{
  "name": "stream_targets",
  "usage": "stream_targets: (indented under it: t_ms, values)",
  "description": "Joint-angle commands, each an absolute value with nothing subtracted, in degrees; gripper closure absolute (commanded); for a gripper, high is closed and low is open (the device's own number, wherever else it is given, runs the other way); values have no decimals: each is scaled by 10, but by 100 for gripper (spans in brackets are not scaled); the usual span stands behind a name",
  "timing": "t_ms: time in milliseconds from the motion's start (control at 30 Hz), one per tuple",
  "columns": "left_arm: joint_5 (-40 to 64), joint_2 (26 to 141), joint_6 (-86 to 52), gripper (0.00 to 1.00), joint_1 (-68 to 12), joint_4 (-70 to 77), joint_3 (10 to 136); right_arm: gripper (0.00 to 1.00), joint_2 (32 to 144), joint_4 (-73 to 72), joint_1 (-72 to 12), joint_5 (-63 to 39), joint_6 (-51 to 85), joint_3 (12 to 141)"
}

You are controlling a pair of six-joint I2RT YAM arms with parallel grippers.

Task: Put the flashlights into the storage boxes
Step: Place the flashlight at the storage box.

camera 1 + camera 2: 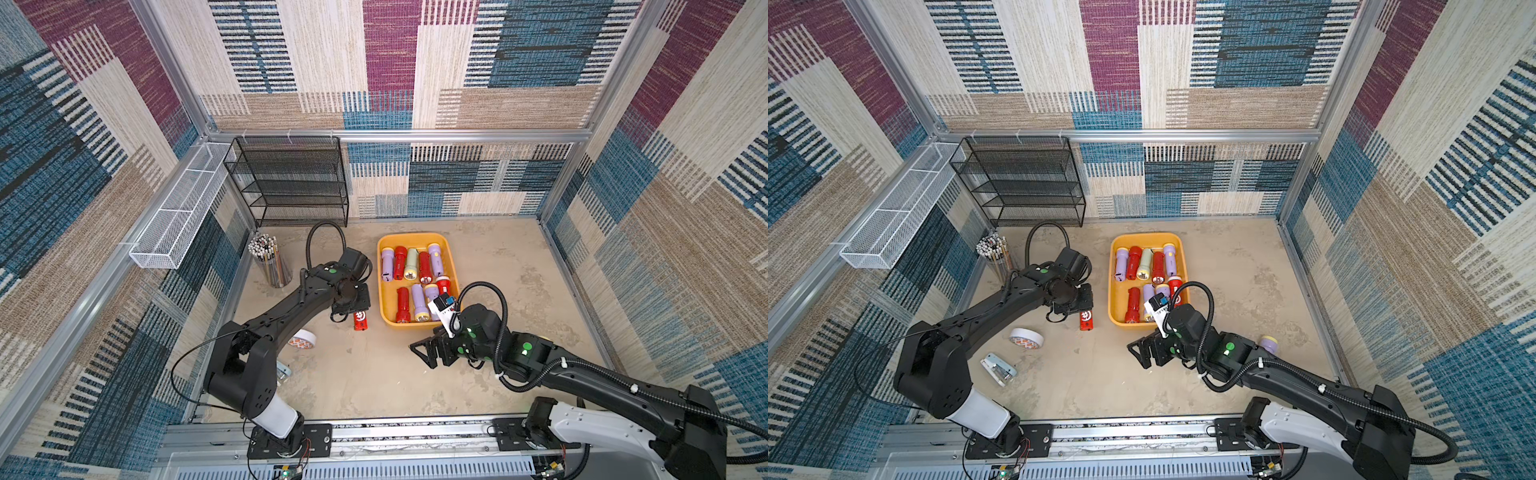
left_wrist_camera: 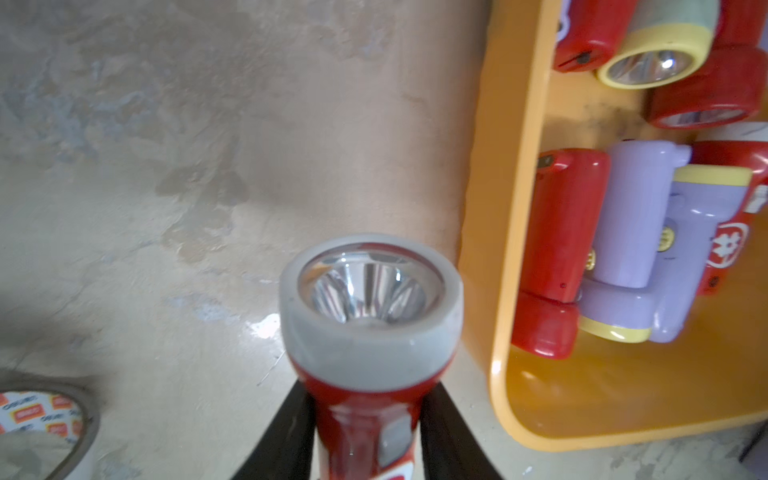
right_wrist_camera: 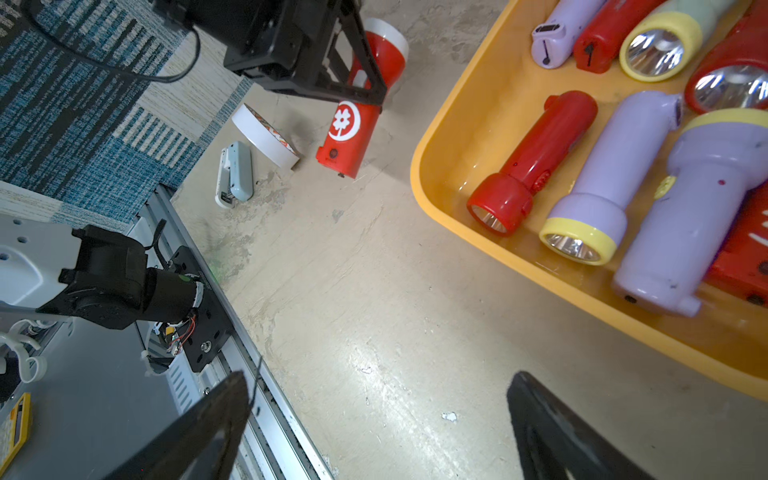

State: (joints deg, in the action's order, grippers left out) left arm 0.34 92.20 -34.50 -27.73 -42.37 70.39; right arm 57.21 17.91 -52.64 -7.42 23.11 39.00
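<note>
Approx. 11 flashlights [image 1: 400, 262] w/ some half-hidden, 1 tray [image 1: 411, 239], 1 tape roll [image 1: 302, 338], 1 stapler [image 1: 998, 368], 1 rack [image 1: 291, 183], 1 basket [image 1: 174, 220].

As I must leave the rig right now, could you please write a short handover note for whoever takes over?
Left gripper: shut on the red flashlight, just outside the tray.
Right gripper: open, empty, near the tray's front edge.
Done: most flashlights lie in the tray.
To do: place the red flashlight in the tray, then fetch the lilac flashlight lying on the table by the right arm.
</note>
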Motion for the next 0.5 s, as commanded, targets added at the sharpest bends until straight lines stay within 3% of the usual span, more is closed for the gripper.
stream_targets:
  t_ms: [0,467]
  values:
    - [8,946,-347,61,-294,-424,743,0,564,183,-526,-61,235,394]
    - [25,1080,-333,61,-321,-436,889,0,545,196,-526,-46,237,385]
